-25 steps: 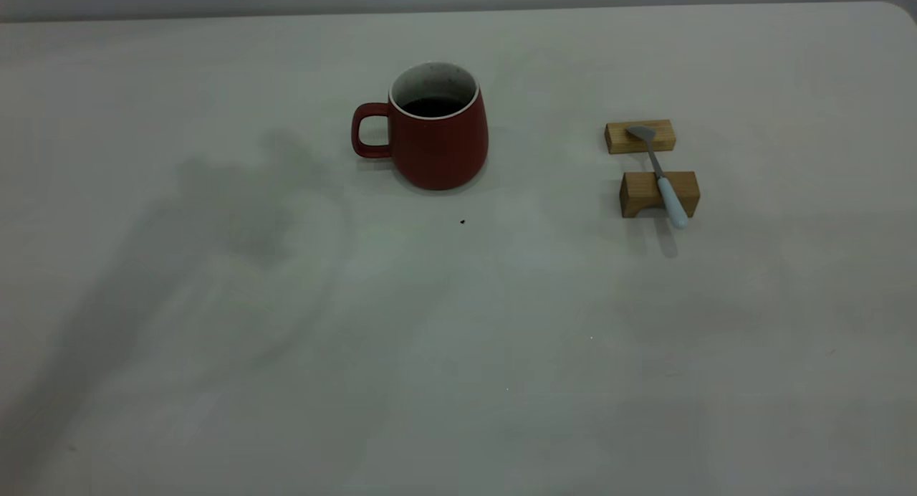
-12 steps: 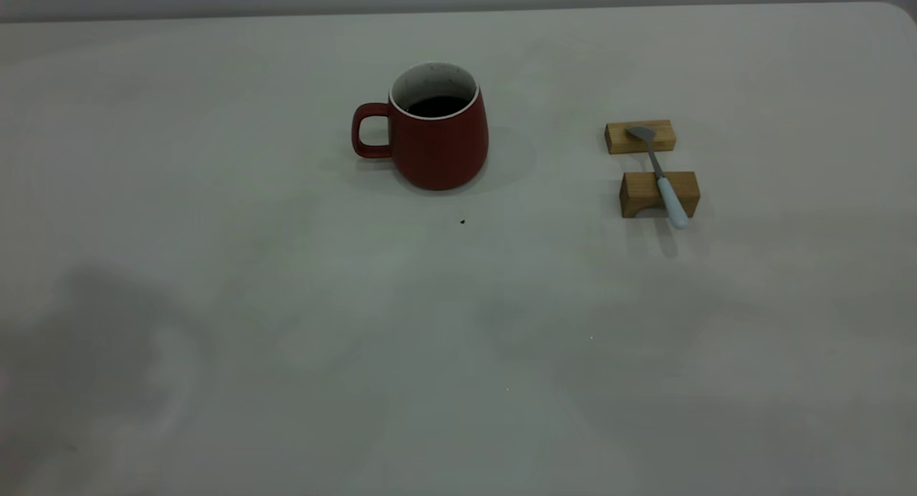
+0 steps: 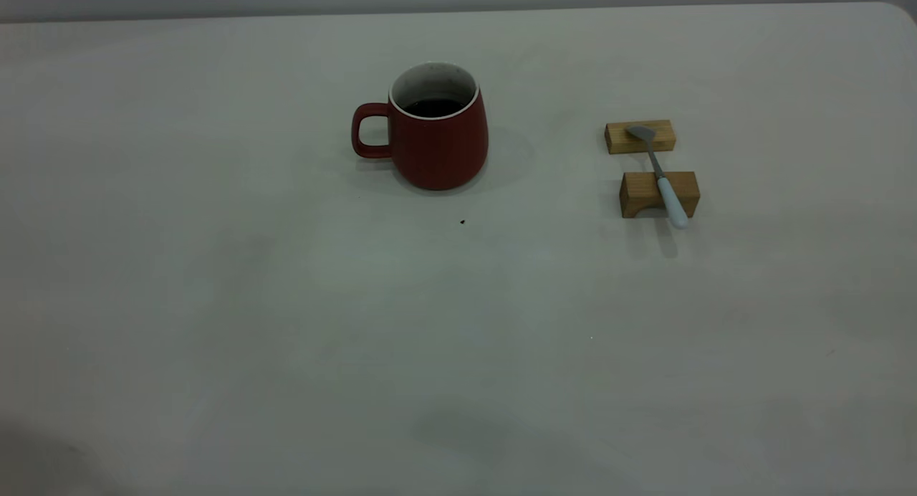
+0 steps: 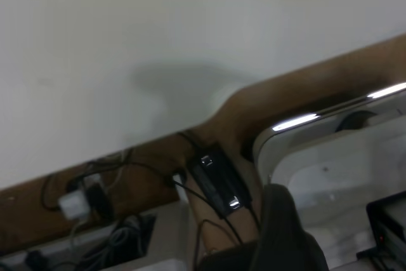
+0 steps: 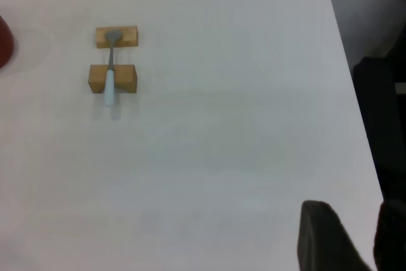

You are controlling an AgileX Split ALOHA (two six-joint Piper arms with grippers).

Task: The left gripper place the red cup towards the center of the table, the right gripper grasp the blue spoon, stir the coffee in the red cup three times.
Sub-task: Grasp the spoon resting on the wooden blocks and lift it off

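The off-white table (image 3: 286, 324) is bare in its near part. Farther on, one tiny speck (image 3: 462, 222) lies on it. One red cup (image 3: 437, 134) stands upright at 12 o'clock from the speck, with coffee (image 3: 432, 107) inside. At 3 o'clock from the cup, well apart, one blue spoon (image 3: 660, 174) lies across two wooden blocks (image 3: 658, 194). The right gripper (image 5: 346, 236) shows only dark fingers; it is part open. The left gripper (image 4: 285, 233) looks over the table edge at cables (image 4: 95, 201); I cannot tell its state.

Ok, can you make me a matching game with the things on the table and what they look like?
Things:
1. red cup
2. blue spoon
3. wooden blocks
4. coffee

Descriptions:
A. lies across two supports
B. tan, under the spoon
C. dark, down inside the cup
D. handle sticks out toward the left arm's side

Pairs: 1-D, 2-A, 3-B, 4-C
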